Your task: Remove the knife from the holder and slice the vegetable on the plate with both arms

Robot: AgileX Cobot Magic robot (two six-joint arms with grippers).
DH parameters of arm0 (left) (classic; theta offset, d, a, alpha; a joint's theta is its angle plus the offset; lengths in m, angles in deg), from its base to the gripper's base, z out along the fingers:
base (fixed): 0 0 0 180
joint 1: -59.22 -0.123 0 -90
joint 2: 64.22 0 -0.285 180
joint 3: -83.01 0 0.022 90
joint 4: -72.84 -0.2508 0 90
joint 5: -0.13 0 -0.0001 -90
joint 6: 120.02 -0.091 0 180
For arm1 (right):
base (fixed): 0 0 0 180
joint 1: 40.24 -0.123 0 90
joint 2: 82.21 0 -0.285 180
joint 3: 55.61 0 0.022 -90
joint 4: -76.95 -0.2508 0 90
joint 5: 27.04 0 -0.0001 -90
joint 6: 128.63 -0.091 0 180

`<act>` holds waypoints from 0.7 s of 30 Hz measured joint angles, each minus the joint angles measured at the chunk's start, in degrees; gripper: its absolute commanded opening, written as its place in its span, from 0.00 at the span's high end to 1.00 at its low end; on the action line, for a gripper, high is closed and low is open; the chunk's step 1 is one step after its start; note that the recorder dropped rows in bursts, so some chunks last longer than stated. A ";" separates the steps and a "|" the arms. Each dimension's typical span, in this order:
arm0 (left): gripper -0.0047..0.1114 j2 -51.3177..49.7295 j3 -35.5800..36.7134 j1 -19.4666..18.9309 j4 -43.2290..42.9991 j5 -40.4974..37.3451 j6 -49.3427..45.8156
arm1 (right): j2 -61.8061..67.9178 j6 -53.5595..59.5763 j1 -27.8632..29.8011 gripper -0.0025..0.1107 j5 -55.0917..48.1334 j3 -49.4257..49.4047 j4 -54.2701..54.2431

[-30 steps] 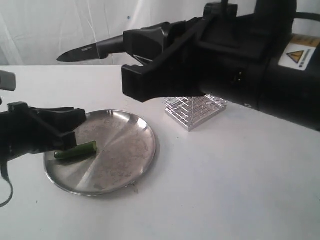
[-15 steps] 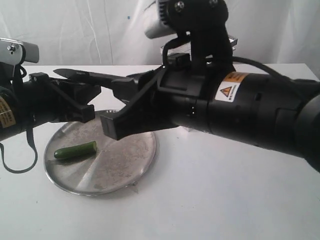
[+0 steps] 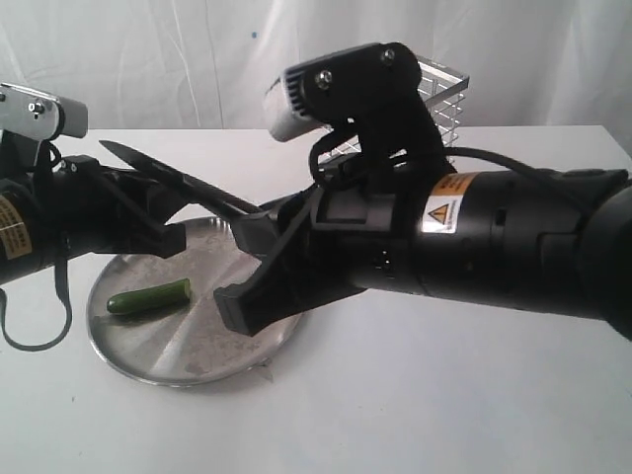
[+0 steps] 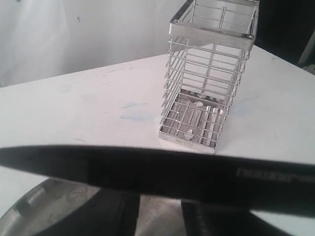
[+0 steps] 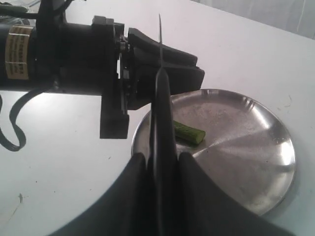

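One knife [image 4: 147, 172] sat clenched in right gripper [image 5: 161, 160] above one steel plate [image 3: 227, 346] with one cucumber piece [image 3: 150, 297]; left gripper [image 3: 173, 215] gaped empty; one wire holder [image 4: 211, 33] far.

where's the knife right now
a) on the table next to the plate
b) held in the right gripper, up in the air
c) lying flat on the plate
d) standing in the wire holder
b: the right gripper is clamped on the knife, whose blade hangs in the air near the plate, while the holder stands empty.
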 measured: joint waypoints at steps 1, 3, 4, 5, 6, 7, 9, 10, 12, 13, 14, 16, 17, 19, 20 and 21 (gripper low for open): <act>0.67 0.00 0.00 0.00 0.00 -0.06 0.00 | 0.09 0.00 0.00 0.98 -0.13 0.00 0.12; 0.67 0.47 0.00 0.00 0.00 -0.82 0.00 | 0.87 0.00 0.00 0.98 -0.93 0.00 0.12; 0.67 0.72 0.00 0.00 -0.11 -1.10 0.00 | 1.92 -0.10 0.00 0.98 -1.76 0.00 0.12; 0.67 0.96 0.00 0.00 -0.41 -1.33 0.00 | 2.52 -0.10 0.00 0.98 -1.88 0.00 0.12; 0.67 1.32 0.00 0.00 -1.20 -1.86 0.00 | 3.40 -0.10 0.00 0.98 -2.01 0.00 0.12; 0.67 1.43 0.00 0.00 -1.86 -1.97 0.12 | 3.69 -0.59 0.00 0.98 -1.75 0.00 0.12; 0.67 2.24 0.00 0.00 -4.28 -2.95 0.23 | 3.83 -2.71 -0.12 0.98 0.69 0.00 0.12; 0.67 2.70 0.00 0.00 -4.62 -3.83 0.32 | 3.83 -3.38 -0.20 0.98 1.99 0.00 0.12; 0.67 3.68 0.00 0.00 -4.74 -6.26 0.32 | 3.83 -4.20 -0.20 0.98 2.79 0.00 0.12; 0.67 4.21 0.00 0.00 -4.84 -7.12 0.32 | 3.83 -4.18 -0.20 0.98 2.79 0.00 0.12; 0.67 4.60 0.00 0.00 -4.98 -7.51 0.32 | 3.83 -4.28 -0.20 0.98 2.67 0.00 0.12; 0.67 5.61 0.00 0.00 -5.82 -8.53 0.60 | 3.83 -4.56 -0.20 0.98 2.45 0.00 0.12; 0.67 6.45 0.00 0.00 -7.46 -10.70 1.02 | 3.83 -5.18 -0.08 0.98 2.45 0.00 0.22; 0.67 7.06 -0.11 0.00 -10.96 -15.59 2.12 | 3.83 -6.21 0.56 0.98 1.98 0.00 0.22; 0.66 7.23 -0.11 0.00 -12.63 -17.90 3.12 | 3.83 -6.52 0.90 0.98 1.63 0.00 0.22; 0.61 7.32 -0.11 0.00 -14.35 -20.20 4.36 | 3.83 -6.61 1.19 0.98 0.97 0.00 0.22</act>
